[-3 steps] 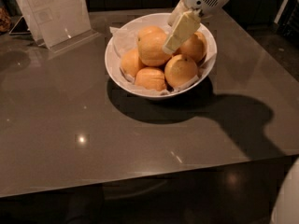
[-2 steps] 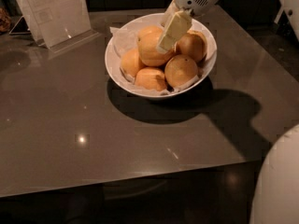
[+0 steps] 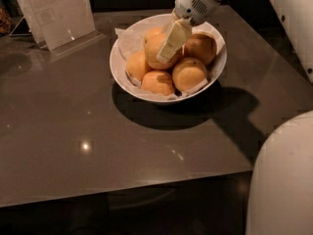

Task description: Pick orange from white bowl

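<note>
The claw (image 3: 167, 53) has moved a little to the left and now sits over the middle of the bowl (image 3: 119, 71). It comes down from the far right and slants toward the near left. It lies across the top of the orange (image 3: 151, 50). The claw is open, but I cannot tell how far, and it holds nothing yet.

The orange is on top of the pile, in the middle of the bowl. It is round, so no side is longer. I cannot tell where its stem end points.

The bowl has white paper (image 3: 128, 39) in it, and other oranges (image 3: 188, 75) sit all around the big one, touching it.

The bowl is on the far right part of the surface (image 3: 98, 131). A sign stand (image 3: 58, 11) is at the far left, well apart. The near side is bare.
</note>
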You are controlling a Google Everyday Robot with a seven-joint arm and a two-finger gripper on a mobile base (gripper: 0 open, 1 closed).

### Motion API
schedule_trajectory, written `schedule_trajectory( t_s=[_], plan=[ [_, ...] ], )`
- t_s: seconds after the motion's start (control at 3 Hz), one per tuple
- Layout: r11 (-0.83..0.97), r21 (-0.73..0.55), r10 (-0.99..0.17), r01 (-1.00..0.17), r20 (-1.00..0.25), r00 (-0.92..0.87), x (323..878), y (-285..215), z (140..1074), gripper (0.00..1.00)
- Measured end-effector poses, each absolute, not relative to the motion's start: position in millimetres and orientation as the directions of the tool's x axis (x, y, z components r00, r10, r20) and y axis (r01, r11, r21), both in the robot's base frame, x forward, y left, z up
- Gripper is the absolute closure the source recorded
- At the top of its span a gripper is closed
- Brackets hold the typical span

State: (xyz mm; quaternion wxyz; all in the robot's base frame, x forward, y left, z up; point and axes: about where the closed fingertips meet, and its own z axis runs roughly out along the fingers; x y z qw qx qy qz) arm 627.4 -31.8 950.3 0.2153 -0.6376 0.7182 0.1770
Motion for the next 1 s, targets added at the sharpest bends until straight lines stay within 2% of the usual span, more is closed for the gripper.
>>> schedule_trajectory(
  t_s=[0.67,1.0],
  plan=[
    [0.104,0.05,-0.842,-0.993,-0.527,-0.115,627.8,-18.9,927.7,0.28],
    [0.105,0.05,-0.842,-0.993,-0.527,-0.115,627.0,-19.0,928.4,0.31]
  ],
)
